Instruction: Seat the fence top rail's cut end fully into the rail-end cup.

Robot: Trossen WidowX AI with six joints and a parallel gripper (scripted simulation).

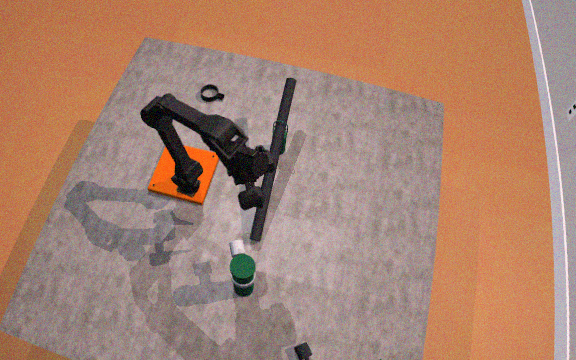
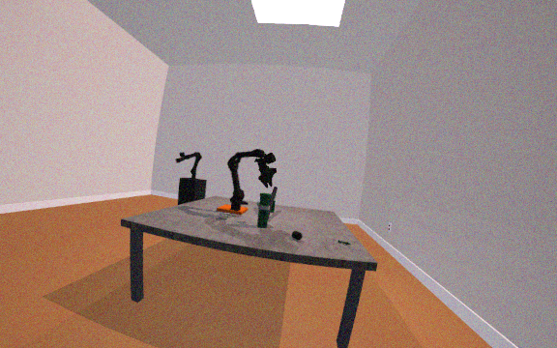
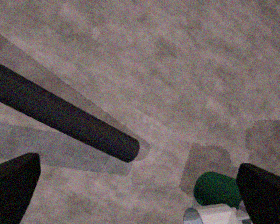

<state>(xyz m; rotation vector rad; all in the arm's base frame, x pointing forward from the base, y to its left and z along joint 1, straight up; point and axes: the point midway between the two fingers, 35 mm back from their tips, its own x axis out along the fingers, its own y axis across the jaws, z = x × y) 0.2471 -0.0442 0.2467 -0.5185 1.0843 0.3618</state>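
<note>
Arm (image 1: 208,131) hides rail (image 1: 274,150) middle; loop cap unclear.

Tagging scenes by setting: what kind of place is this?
Likely a bare indoor test room: one grey table on an orange floor, plain walls, a ceiling light panel, and a second arm on a black stand in the corner.
</note>
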